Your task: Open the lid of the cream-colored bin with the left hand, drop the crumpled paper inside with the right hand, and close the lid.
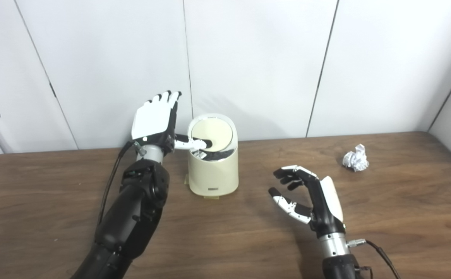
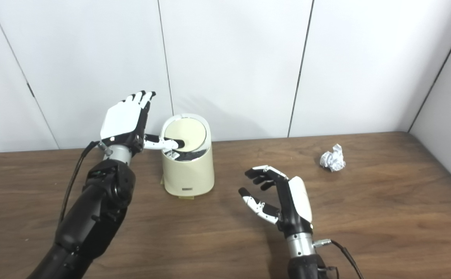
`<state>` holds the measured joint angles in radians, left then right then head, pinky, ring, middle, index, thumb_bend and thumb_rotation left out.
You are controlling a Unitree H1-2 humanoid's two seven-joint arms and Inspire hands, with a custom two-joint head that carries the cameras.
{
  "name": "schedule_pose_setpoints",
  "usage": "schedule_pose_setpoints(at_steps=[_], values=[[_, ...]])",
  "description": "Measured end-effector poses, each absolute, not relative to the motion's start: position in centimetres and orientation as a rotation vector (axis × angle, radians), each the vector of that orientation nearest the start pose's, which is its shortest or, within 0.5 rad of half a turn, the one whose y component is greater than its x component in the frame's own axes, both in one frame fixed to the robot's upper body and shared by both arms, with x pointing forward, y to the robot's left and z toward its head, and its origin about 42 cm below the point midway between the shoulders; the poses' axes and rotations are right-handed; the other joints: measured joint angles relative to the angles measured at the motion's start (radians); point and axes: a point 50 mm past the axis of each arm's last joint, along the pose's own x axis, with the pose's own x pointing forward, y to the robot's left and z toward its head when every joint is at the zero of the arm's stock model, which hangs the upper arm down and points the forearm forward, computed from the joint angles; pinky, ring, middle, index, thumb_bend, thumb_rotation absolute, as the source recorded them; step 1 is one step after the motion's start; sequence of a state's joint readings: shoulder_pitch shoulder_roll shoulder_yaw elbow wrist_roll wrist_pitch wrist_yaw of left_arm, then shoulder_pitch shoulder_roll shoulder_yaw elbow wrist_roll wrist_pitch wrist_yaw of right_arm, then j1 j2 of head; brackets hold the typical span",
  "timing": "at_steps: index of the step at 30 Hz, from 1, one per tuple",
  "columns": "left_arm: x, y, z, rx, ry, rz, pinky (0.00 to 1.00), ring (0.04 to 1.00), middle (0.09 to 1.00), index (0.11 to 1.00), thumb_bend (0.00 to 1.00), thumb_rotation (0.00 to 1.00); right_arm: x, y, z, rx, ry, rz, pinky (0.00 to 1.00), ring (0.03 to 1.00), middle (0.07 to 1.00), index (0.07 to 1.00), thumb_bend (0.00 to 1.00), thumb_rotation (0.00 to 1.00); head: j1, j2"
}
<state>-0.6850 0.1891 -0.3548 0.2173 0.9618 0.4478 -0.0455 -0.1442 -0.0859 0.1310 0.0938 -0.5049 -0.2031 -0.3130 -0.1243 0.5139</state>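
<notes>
Left hand (image 1: 153, 122): white flat shell on its back, black inner frame, white fingers tipped black, thumb white with black tip. Silver metal wrist collar below it; below that, glossy black jointed arm casing. Thin black cable (image 1: 109, 182) runs along the arm's outer side from the wrist collar.

Right hand (image 1: 306, 199): same build, white back plate, black fingers with white segments. Silver wrist cuff with small metal connector and black cable (image 1: 380, 254).
</notes>
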Motion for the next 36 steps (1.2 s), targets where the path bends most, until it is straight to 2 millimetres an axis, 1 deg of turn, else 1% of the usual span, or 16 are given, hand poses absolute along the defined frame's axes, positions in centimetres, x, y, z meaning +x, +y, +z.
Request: schedule_pose_setpoints(at_steps=[1,3,6,7,9,12,16,19,22,25,27,30,34,36], values=[[46.2,15.3,25.8,1.271,-0.192,0.065,1.0,1.0,1.0,1.0,0.81,0.4,32.4,-19.8,12.9,-0.539,-0.364,-0.096,0.49,0.592,0.619,0.603,0.25,0.3,0.0,0.002],[46.3,15.4,25.6,1.275,-0.182,0.062,1.0,1.0,1.0,1.0,0.81,0.39,32.4,-19.8,12.9,-0.538,-0.362,-0.093,0.49,0.592,0.619,0.604,0.25,0.3,0.0,0.002],[46.3,15.4,25.6,1.275,-0.183,0.063,1.0,1.0,1.0,1.0,0.91,0.38,32.4,-19.8,13.0,-0.538,-0.362,-0.092,0.49,0.593,0.619,0.602,0.25,0.3,-0.002,0.006],[46.3,15.3,25.7,1.276,-0.184,0.063,1.0,1.0,1.0,1.0,0.91,0.38,32.4,-19.8,13.0,-0.539,-0.362,-0.092,0.49,0.593,0.619,0.602,0.25,0.3,-0.002,0.006],[46.4,15.3,25.8,1.279,-0.188,0.063,1.0,1.0,1.0,1.0,0.95,0.39,32.4,-19.8,13.0,-0.542,-0.357,-0.093,0.5,0.596,0.621,0.604,0.25,0.31,-0.003,0.009],[46.5,15.1,26.1,1.315,-0.209,0.071,1.0,1.0,1.0,1.0,1.0,0.39,32.4,-19.8,13.0,-0.544,-0.354,-0.092,0.49,0.588,0.616,0.599,0.25,0.3,-0.005,0.014],[46.4,15.0,26.1,1.401,-0.253,0.084,1.0,1.0,1.0,1.0,1.0,0.37,32.4,-19.7,13.0,-0.55,-0.356,-0.089,0.49,0.585,0.614,0.599,0.25,0.31,-0.008,0.018],[46.3,14.8,26.0,1.522,-0.331,0.13,1.0,1.0,1.0,1.0,1.0,0.32,32.4,-19.7,13.0,-0.551,-0.358,-0.087,0.49,0.588,0.615,0.6,0.25,0.33,-0.008,0.021],[46.4,14.6,26.2,1.617,-0.413,0.164,1.0,1.0,1.0,1.0,1.0,0.27,32.4,-19.6,13.0,-0.553,-0.358,-0.087,0.49,0.587,0.614,0.597,0.25,0.34,-0.012,0.023],[46.4,14.2,26.6,1.673,-0.473,0.169,1.0,1.0,1.0,1.0,1.0,0.25,32.4,-19.6,13.0,-0.553,-0.359,-0.086,0.48,0.585,0.614,0.598,0.25,0.33,-0.012,0.023],[46.3,14.0,26.7,1.698,-0.495,0.177,1.0,1.0,1.0,1.0,1.0,0.21,32.4,-19.6,13.0,-0.551,-0.359,-0.086,0.47,0.582,0.616,0.593,0.25,0.34,-0.012,0.026],[46.2,13.9,26.8,1.713,-0.514,0.183,1.0,1.0,1.0,1.0,1.0,0.18,32.4,-19.6,13.0,-0.55,-0.358,-0.086,0.47,0.583,0.618,0.588,0.25,0.34,-0.012,0.025],[46.2,13.8,26.9,1.718,-0.516,0.183,1.0,1.0,1.0,1.0,1.0,0.19,32.4,-19.6,13.0,-0.551,-0.358,-0.086,0.48,0.585,0.616,0.594,0.25,0.33,-0.012,0.025],[46.2,13.8,27.0,1.696,-0.51,0.182,1.0,1.0,1.0,1.0,1.0,0.25,32.4,-19.6,13.0,-0.551,-0.358,-0.086,0.48,0.587,0.619,0.589,0.25,0.34,-0.011,0.025]])
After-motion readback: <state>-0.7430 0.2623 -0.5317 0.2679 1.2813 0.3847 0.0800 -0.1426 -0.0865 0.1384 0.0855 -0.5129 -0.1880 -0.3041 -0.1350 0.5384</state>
